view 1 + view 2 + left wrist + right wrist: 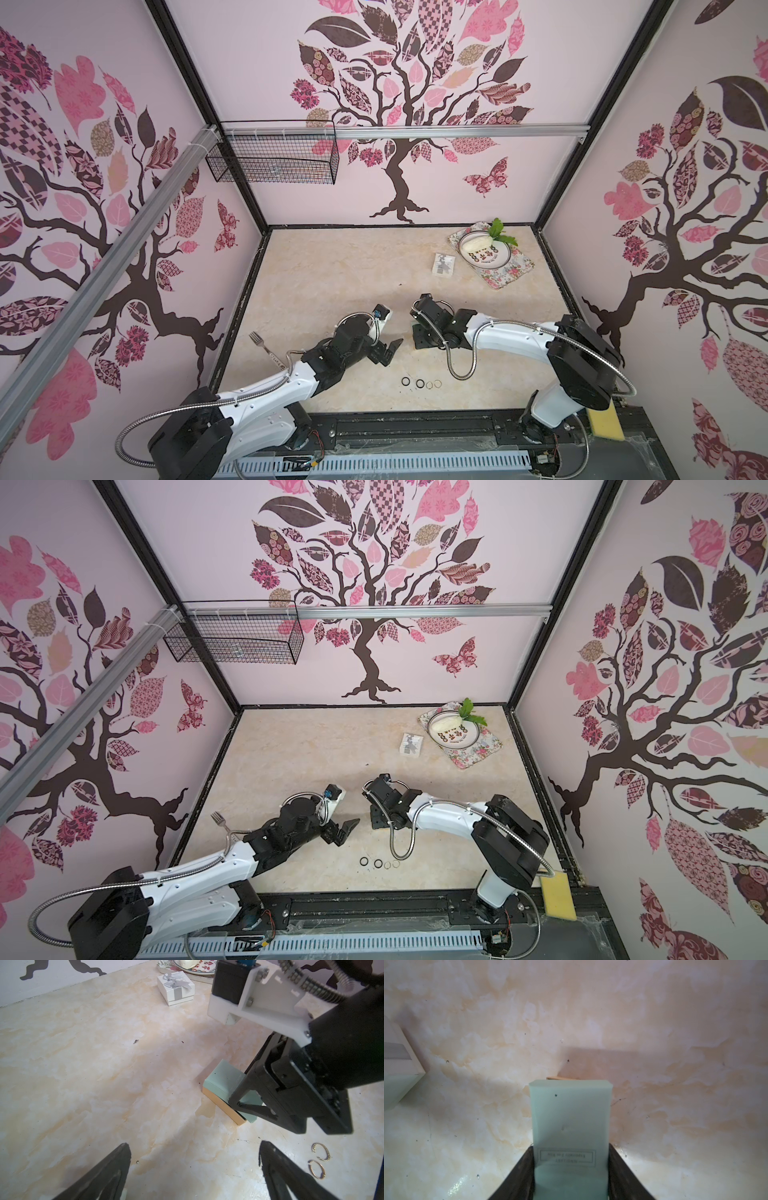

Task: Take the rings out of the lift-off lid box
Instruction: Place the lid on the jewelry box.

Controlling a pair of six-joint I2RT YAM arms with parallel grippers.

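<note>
Four rings (421, 383) lie in a row on the glossy beige marble-print table (332, 291), near its front edge, outside the box: two thicker black bands and two thin gold hoops (311, 1168) with open ends, one of them beaded. Right gripper (571, 1146): jaws half spread, pressed against both sides of the matte mint-green cardboard lid (570, 1122), which sits askew over the tan box base (220, 1104). Left gripper (194, 1149): jaws spread wide, holding nothing, above the table beside the gold rings.
</note>
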